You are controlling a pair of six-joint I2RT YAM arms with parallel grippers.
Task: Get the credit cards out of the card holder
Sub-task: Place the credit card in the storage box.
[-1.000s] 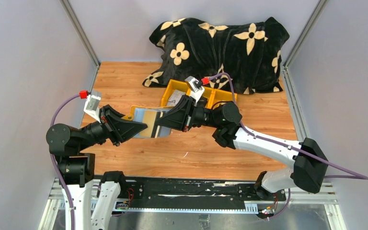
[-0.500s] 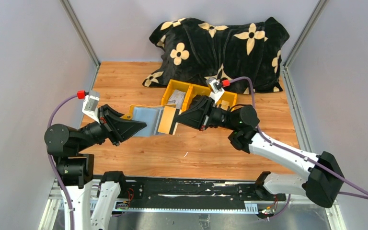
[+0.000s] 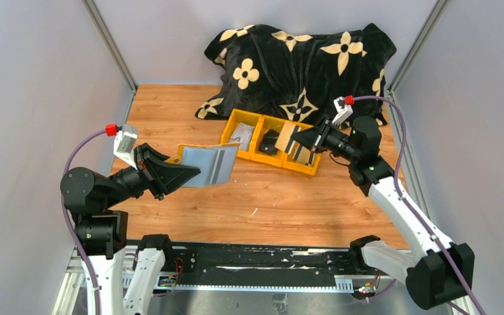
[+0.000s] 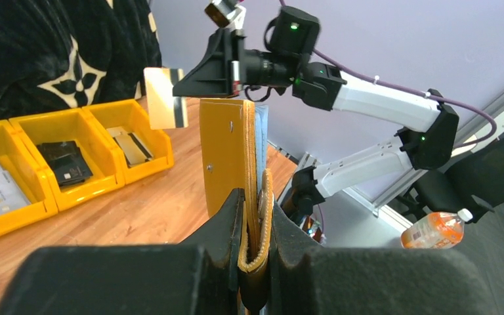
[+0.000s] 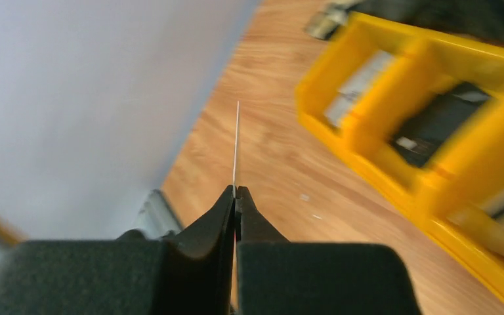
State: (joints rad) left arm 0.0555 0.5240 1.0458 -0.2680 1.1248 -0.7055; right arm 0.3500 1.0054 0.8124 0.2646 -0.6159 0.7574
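The card [image 3: 287, 139], pale with a dark stripe, is hanging in the air, pinched by one edge in the right claw [image 3: 300, 139], whose jaws are closing flat on it with no gap showing. From the right wrist it is showing only edge-on, as a thin bright line [image 5: 237, 147], and that whole view is blurring, so its face is unreadable there (the left wrist view is giving the stripe plainly [image 4: 164, 98]). From above it is overlapping the right end of the bin [image 3: 275, 162], partly hiding that compartment. The holder [image 3: 207, 165] is being held well apart from it, to the left, raised off the table [image 3: 269, 203] and standing open, its grey-blue sleeves facing up; whether anything is sitting in the sleeves I cannot tell. The left claw [image 3: 193, 174] is clamping the holder's near edge, jaws parting only by the thickness of the leaves [image 4: 252, 210]. In the bin, a black pouch [image 3: 270, 141] is lying in the middle compartment and other cards [image 4: 131, 146] in the right one. Behind, a black flowered blanket [image 3: 302, 65] is slumping against pale lilac walls [image 3: 39, 79]; the table is wood-grained.
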